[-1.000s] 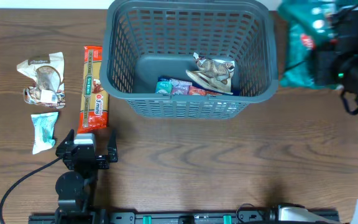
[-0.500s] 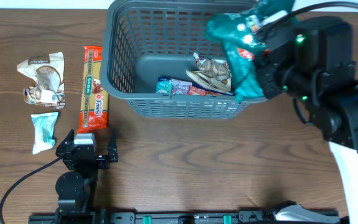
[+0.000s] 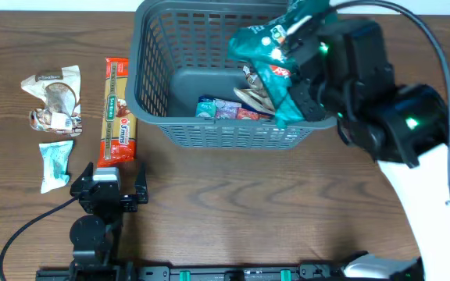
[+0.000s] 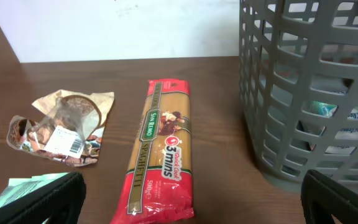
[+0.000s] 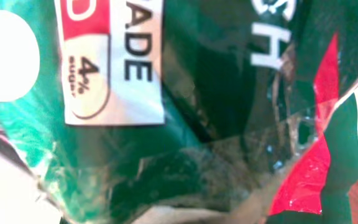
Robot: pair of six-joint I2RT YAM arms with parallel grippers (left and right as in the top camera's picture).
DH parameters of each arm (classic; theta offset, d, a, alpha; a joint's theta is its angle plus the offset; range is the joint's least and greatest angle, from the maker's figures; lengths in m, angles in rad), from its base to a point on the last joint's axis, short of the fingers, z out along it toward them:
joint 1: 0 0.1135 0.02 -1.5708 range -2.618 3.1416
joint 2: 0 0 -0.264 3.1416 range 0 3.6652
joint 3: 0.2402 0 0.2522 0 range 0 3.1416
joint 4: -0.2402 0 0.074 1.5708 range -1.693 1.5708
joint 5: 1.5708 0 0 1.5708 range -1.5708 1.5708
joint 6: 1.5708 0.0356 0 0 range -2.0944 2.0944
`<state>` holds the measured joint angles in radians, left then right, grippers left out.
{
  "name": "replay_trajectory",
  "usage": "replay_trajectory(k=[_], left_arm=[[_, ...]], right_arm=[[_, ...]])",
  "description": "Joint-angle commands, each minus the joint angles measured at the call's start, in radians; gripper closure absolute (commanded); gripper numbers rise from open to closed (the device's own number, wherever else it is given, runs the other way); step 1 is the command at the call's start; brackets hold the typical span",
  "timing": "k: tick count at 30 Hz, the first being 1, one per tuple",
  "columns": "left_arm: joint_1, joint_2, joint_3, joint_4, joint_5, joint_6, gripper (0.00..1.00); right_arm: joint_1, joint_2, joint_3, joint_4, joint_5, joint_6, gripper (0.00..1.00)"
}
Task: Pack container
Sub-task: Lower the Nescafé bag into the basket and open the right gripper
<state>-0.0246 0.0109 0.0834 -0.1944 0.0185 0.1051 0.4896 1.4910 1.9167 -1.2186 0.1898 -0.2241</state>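
right claw (image 3: pixel 309 40) clamped on green bag (image 3: pixel 266 48) above container (image 3: pixel 223 134), its long axis front-back, mouth up, left claw (image 3: pixel 116 176) apart

The dark grey slotted plastic container (image 3: pixel 151 55) sits upper centre, small packets (image 3: pixel 225 109) inside, a green foil bag (image 3: pixel 266 48) over its right half. Just left lies a long red spaghetti packet (image 3: pixel 117 109); further left, a crumpled brown wrapper (image 3: pixel 53 97), a pale sachet (image 3: pixel 55 162) lower in frame.

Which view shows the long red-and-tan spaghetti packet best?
Left wrist: the long red-and-tan plastic spaghetti packet lies close, with its label readable. Overhead shows it whole but small. Right wrist shows none of it.
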Motion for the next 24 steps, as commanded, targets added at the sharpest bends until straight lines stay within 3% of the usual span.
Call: replay_trajectory(k=[1,12,24], left_arm=[[-0.004,-0.007,-0.016,-0.029,-0.008,0.003,0.01],[-0.004,-0.007,-0.016,-0.029,-0.008,0.003,0.01],[-0.004,-0.007,-0.016,-0.029,-0.008,0.003,0.01]], right_arm=[[0.01,0.022,0.019,0.027,0.038,-0.02,0.99],[0.009,0.073,0.019,0.122,0.015,-0.019,0.99],[0.008,0.2,0.019,0.096,-0.047,0.034,0.99]])
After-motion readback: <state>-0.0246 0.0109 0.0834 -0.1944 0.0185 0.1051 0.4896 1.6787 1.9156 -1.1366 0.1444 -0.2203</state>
